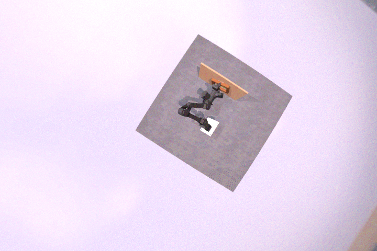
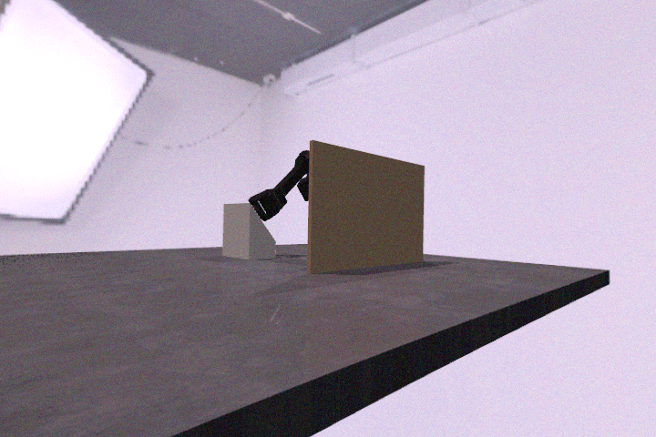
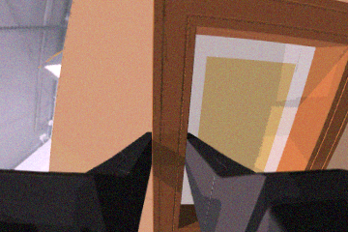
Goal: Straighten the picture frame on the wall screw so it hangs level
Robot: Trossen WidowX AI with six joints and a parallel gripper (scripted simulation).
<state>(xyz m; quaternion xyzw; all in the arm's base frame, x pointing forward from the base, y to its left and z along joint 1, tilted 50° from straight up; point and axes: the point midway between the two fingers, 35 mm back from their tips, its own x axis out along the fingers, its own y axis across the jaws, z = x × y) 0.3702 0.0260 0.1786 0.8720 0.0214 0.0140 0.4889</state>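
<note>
The brown picture frame (image 1: 225,87) (image 3: 171,77) is on the front of the upright wooden wall panel (image 1: 205,72) (image 2: 367,211) (image 3: 101,87). It has a white mat and an ochre picture. My gripper (image 3: 168,138) is shut on the frame's left side bar, one finger on the outer edge and one inside the opening. In the wrist view that bar runs nearly upright, and the top bar slopes down to the right. The screw and the notched strip are hidden behind the frame. In the exterior view the panel hides the frame and my gripper.
The arm (image 1: 195,104) (image 2: 290,177) reaches up from a pale block (image 1: 214,127) (image 2: 236,231) to the panel's front. The panel stands upright on the grey table top (image 1: 177,141) (image 2: 132,330), whose edges show in the top and exterior views.
</note>
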